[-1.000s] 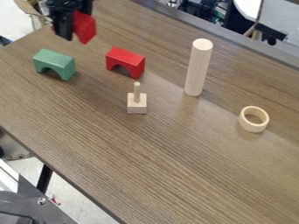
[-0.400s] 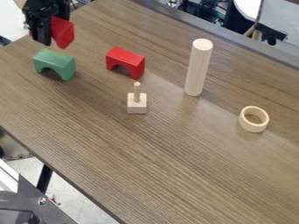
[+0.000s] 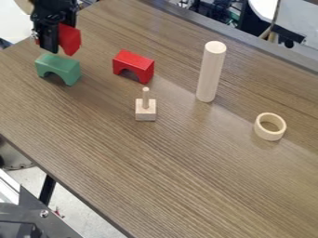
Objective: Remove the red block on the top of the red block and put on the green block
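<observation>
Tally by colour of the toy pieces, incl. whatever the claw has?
Red: 2 (held block in the claw, red arch)
Green: 1 (green arch)
Bare wood: 3 (cylinder, peg, ring)
Total: 6

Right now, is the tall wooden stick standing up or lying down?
Standing up: the stick has its round end on top.

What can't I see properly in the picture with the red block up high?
All in the camera view:
- Part of the held red block: the gripper covers it.
- The robot arm higher up: cut off by the top edge.
- The back of the green block: its front hides it.
</observation>
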Robot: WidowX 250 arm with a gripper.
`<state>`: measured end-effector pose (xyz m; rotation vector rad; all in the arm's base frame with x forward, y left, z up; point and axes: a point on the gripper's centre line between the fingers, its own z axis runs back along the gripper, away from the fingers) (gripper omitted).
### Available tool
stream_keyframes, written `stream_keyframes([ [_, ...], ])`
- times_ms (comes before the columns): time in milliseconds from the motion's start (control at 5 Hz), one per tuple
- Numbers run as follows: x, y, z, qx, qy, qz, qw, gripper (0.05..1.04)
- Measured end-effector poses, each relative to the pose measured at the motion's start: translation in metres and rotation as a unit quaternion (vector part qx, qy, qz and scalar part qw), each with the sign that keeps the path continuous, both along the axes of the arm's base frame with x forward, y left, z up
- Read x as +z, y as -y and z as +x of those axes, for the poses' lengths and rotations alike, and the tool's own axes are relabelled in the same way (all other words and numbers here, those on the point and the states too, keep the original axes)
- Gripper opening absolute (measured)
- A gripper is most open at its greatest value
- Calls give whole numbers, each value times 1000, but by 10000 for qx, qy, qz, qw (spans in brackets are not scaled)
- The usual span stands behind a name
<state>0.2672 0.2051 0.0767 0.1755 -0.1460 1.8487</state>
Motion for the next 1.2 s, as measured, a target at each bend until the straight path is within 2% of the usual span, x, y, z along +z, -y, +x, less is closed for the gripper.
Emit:
stream_keyframes([
  [400,-13,-8,3,177,-111,-97,9997,605],
  [1200,-17,-5,-1,387,-159,-199,9989,604],
])
